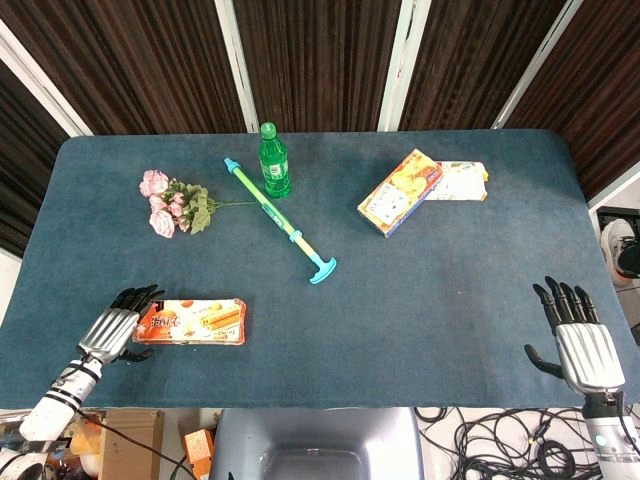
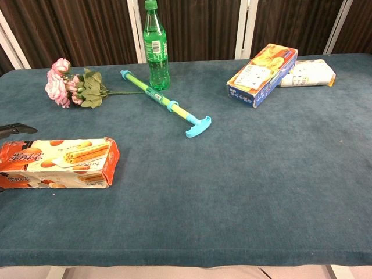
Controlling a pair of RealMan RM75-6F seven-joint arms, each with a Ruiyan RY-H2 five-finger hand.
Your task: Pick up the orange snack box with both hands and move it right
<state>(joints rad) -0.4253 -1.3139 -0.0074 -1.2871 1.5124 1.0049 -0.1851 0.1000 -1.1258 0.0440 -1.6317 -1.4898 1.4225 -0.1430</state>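
Observation:
The orange snack box (image 1: pixel 190 322) (image 2: pixel 58 163) lies flat near the table's front left. My left hand (image 1: pixel 118 330) is at the box's left end, with fingers past its far edge and the thumb past its near edge. It does not visibly press on the box. In the chest view only dark fingertips (image 2: pixel 16 128) show, a little behind the box. My right hand (image 1: pixel 575 338) hovers open at the front right corner, far from the box, fingers spread and pointing away from me. It holds nothing.
A green bottle (image 1: pixel 272 160) stands at the back middle, beside a long blue-and-yellow toy pump (image 1: pixel 280 220). Pink flowers (image 1: pixel 170 203) lie at the back left. A yellow-and-blue box (image 1: pixel 400 191) leans on a white packet (image 1: pixel 460 182) at the back right.

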